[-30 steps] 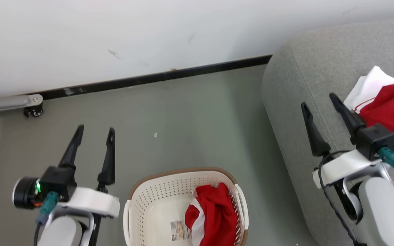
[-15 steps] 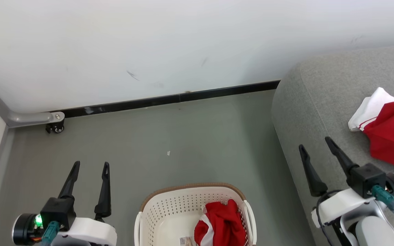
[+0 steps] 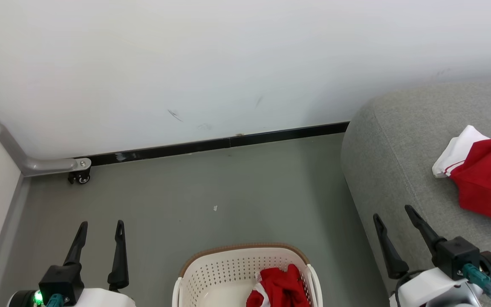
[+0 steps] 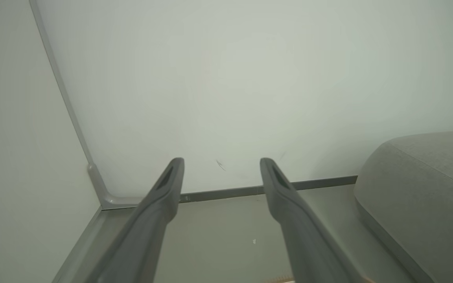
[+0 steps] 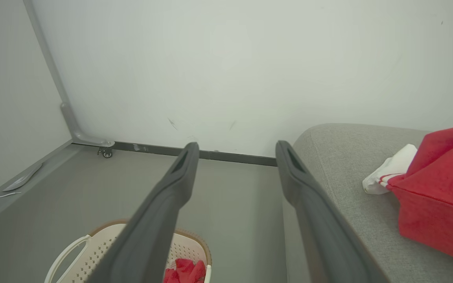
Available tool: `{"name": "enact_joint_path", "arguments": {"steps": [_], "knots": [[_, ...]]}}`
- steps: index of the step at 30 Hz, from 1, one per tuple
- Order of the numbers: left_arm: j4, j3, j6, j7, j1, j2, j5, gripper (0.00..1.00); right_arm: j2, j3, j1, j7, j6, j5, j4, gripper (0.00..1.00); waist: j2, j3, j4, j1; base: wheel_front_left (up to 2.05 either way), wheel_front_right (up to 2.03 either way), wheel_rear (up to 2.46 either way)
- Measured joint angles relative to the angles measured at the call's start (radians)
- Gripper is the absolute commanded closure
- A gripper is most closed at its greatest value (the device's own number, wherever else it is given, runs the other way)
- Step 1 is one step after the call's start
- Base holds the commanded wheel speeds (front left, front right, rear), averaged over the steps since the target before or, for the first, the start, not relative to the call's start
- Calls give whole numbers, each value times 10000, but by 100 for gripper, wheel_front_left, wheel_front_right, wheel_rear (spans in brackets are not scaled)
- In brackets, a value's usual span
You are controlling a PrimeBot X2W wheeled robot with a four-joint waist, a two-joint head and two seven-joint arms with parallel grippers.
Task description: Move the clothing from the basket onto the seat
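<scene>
At the head view's bottom edge the cream basket (image 3: 211, 273) holds a crumpled red garment (image 3: 281, 288). Another red and white garment (image 3: 484, 177) lies on the grey seat (image 3: 399, 140) at right. My left gripper (image 3: 101, 225) hangs open over the floor, left of the basket. Over the seat's left edge my right gripper (image 3: 392, 212) is open and empty. The right wrist view shows the basket (image 5: 92, 245) with red cloth (image 5: 185, 271) below its open gripper (image 5: 236, 147), and the garment (image 5: 439, 192) on the seat (image 5: 340, 157). In the left wrist view the gripper (image 4: 221, 163) points at the wall.
A white wall with a black baseboard (image 3: 211, 144) stands close ahead. A grey metal bracket with a small caster (image 3: 79, 170) sits in the left corner. Grey floor (image 3: 228, 192) stretches between the wall, the basket and the seat.
The head camera has tilted up, so basket, seat and both grippers sit lower in the picture and more wall shows. Both grippers stay open.
</scene>
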Motion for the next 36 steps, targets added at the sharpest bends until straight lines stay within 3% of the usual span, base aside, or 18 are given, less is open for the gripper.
{"name": "enact_joint_path", "arguments": {"steps": [36], "knots": [[-280,665,-94,0,598,-410,184,0,44,167,769,0,0,318,-798,0,0,-193,-47,0,0,0,0]]}}
